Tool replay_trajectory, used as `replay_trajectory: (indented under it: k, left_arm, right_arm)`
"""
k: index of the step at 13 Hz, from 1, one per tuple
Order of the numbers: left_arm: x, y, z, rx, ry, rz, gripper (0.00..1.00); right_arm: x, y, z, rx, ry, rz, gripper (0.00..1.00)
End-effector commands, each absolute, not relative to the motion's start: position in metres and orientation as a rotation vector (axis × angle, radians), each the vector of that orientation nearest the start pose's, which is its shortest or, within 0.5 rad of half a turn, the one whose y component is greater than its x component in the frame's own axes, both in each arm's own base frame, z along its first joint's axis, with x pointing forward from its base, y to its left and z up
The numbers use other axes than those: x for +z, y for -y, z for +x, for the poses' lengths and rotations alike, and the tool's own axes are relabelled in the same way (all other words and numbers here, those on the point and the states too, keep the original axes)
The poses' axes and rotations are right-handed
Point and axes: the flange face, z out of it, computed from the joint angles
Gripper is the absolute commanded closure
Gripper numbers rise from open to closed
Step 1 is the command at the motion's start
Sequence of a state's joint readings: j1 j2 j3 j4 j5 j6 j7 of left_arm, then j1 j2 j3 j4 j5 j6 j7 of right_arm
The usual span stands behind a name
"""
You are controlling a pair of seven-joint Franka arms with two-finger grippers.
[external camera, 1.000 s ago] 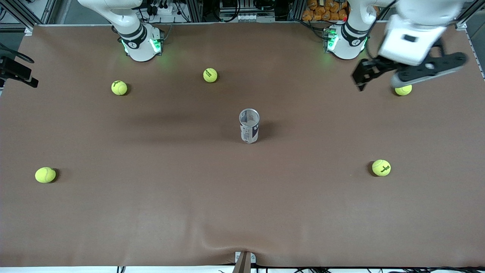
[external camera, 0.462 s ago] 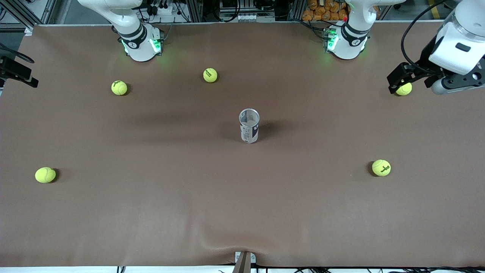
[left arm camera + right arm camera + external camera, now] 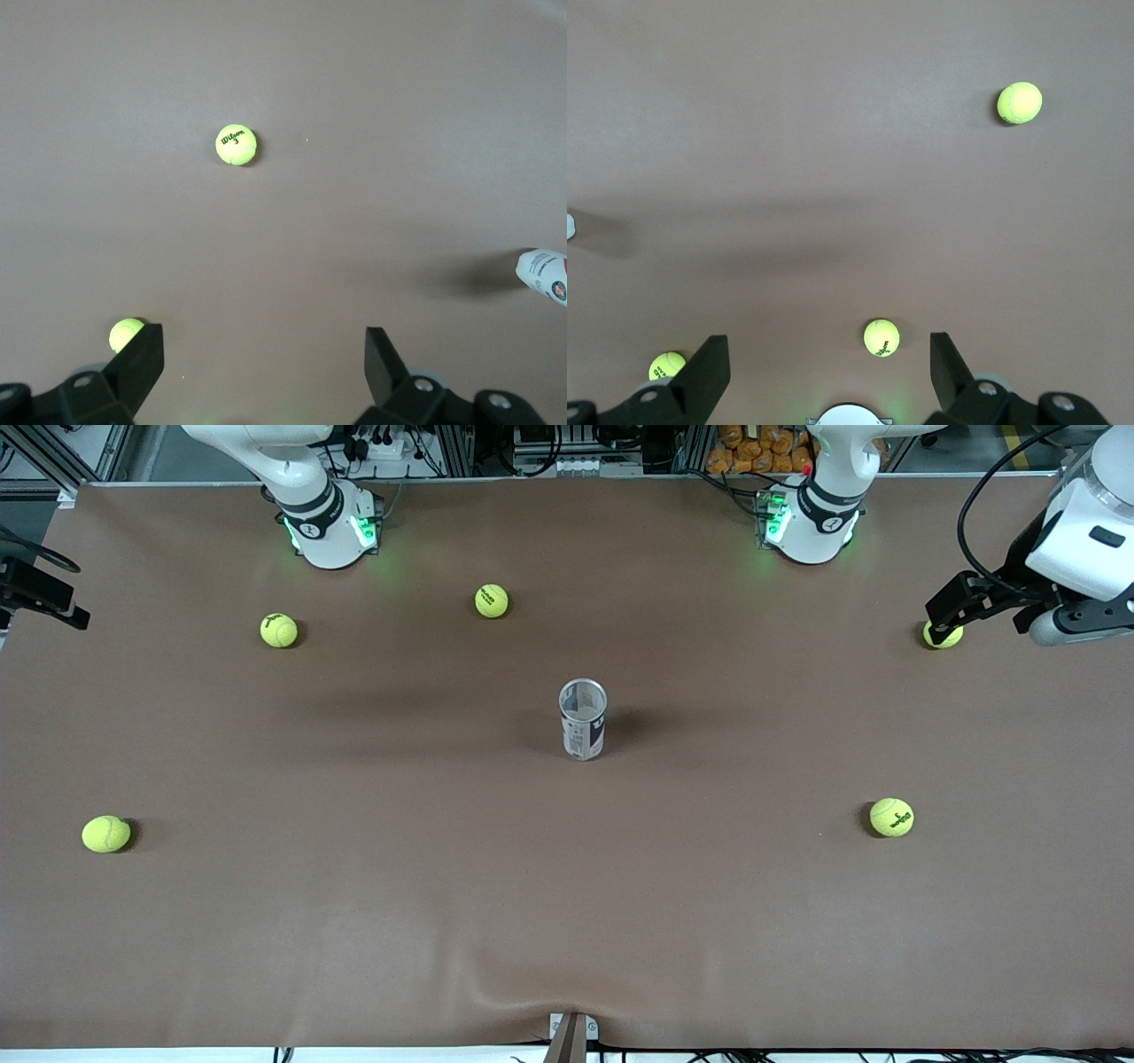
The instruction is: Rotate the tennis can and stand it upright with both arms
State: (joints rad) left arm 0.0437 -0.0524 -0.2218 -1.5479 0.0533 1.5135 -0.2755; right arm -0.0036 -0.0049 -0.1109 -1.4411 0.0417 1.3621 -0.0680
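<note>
The tennis can point(image 3: 583, 719) stands upright in the middle of the table with its open metallic rim up, and nothing touches it. Its edge shows in the left wrist view point(image 3: 545, 274). My left gripper point(image 3: 952, 607) hangs in the air to the side of a tennis ball point(image 3: 946, 636) at the left arm's end of the table, well away from the can. Its fingers are wide open and empty in the left wrist view point(image 3: 263, 363). My right gripper point(image 3: 829, 367) is partly in view at the left edge of the front view. It is open and empty, high over the table near its own base point(image 3: 328, 522).
Several yellow-green tennis balls lie scattered on the brown table: one point(image 3: 492, 600) and another point(image 3: 279, 630) near the right arm's base, one point(image 3: 106, 833) at the right arm's end, one point(image 3: 891, 817) nearer the front camera toward the left arm's end.
My left gripper has swung away from the table's middle toward the left arm's end, and now hangs to the side of the ball there. The can and balls have not moved.
</note>
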Motion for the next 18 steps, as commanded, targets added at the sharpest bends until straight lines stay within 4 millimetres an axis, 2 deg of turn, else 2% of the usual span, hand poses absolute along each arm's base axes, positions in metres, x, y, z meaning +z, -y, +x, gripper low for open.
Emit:
replay_trajectory:
  k: [1, 5, 10, 16, 18]
  left_arm:
    - [0.665, 0.09, 0.512, -0.049, 0.128, -3.088, 0.0]
    - [0.666, 0.069, 0.514, -0.031, 0.101, -3.087, 0.0]
    - [0.676, 0.067, 0.515, -0.033, 0.109, -3.102, 0.0]
    - [0.675, 0.066, 0.513, 0.001, 0.109, -3.104, 0.0]
    - [0.675, 0.058, 0.512, 0.017, 0.133, -3.117, 0.0]
  right_arm:
    - [0.672, 0.055, 0.527, 0.098, -0.045, -3.081, 0.0]
    - [0.672, 0.055, 0.527, 0.101, -0.045, -3.083, 0.0]
    - [0.672, 0.055, 0.527, 0.103, -0.045, -3.083, 0.0]
    - [0.673, 0.053, 0.526, 0.104, -0.039, -3.11, 0.0]
    - [0.674, 0.05, 0.526, 0.107, -0.031, -3.131, 0.0]
